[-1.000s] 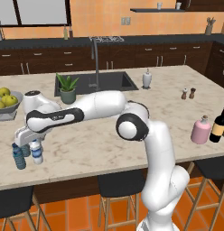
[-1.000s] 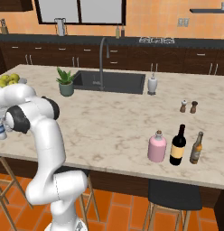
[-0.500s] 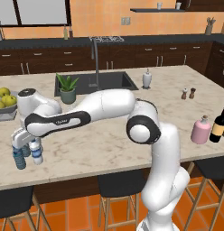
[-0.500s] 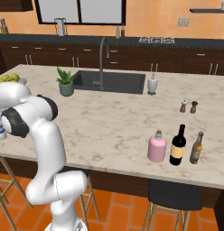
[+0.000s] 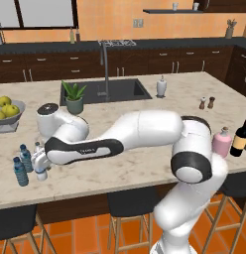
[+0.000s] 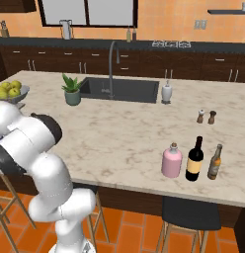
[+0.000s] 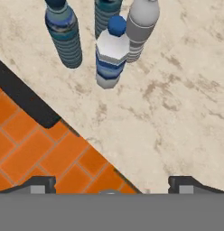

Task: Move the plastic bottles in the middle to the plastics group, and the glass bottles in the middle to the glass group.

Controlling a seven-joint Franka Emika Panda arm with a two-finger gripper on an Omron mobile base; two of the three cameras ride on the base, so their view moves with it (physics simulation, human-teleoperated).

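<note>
1. The end effector (image 7: 111,182) stands with its jaws spread wide and holds nothing; its two dark tips rise at the bottom of the hand view, well apart from the bottles.
2. At the left end of the bench (image 5: 145,163), four small bottles stand upright in a tight cluster: the blue-capped, blue-labelled bottle (image 7: 111,61), the plain greyish bottle (image 7: 141,27) touching or just beside it, and two blue-tinted ribbed bottles (image 7: 64,36) of the plastics group.
3. Both clear plastic bottles therefore appear delivered; the step in hand is judged to be the withdrawal after release.
4. To do it well, the arm should back straight away along the hand's axis, keeping the jaws wide, since a sideways sweep could topple the closely packed bottles near the bench edge.
5. The pink bottle (image 6: 172,160) stands just beside the dark wine bottle (image 6: 195,160) at the right end of the bench, with a slim brown bottle (image 6: 215,163) beyond it, so the glass portion appears complete as well.
</note>
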